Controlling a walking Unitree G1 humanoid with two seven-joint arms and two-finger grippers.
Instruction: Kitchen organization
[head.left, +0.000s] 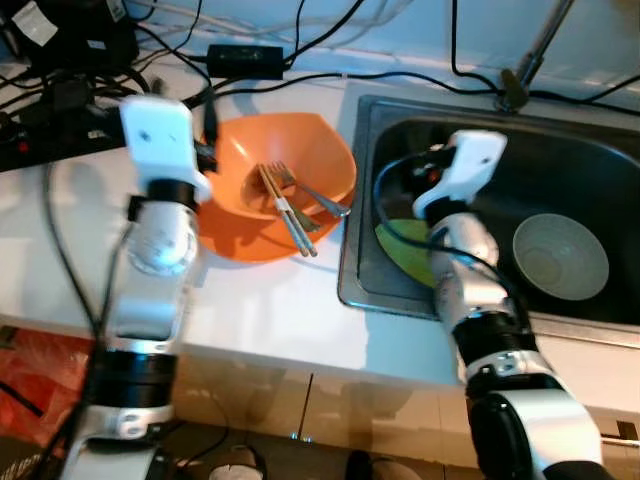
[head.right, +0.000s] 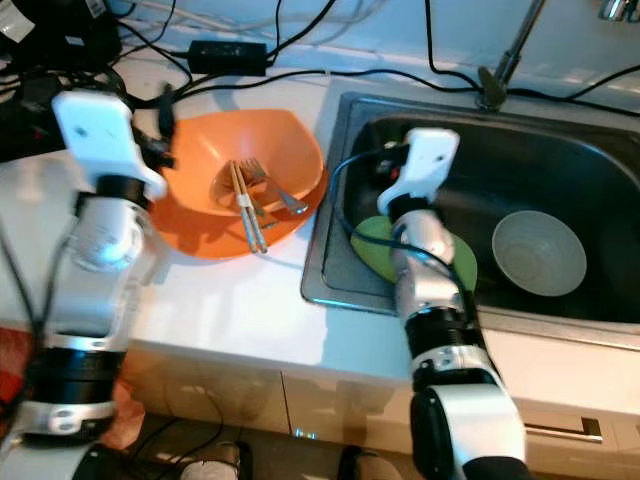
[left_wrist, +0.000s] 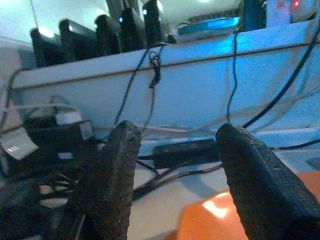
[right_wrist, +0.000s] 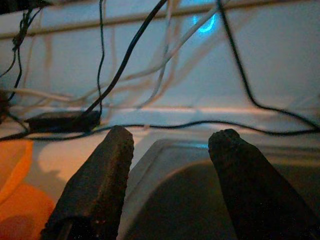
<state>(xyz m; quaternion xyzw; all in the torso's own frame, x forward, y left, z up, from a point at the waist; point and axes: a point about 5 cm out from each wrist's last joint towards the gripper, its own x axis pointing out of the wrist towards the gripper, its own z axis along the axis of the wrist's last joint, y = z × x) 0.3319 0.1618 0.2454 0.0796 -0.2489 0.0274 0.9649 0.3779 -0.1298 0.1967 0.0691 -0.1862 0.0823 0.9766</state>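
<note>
Glossy orange bowl (head.left: 280, 185) – metal fork (head.left: 300, 185), chopsticks (head.left: 288, 212) – beside steel sink (head.left: 560, 130)

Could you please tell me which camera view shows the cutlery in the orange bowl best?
The left eye view: the cutlery lies unobstructed inside the orange bowl. The right eye view shows it similarly. The wrist views catch just orange patches of the bowl.

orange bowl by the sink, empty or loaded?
Loaded. The orange bowl sits upright on the counter with a fork and chopsticks lying inside. No food visible in it.
</note>
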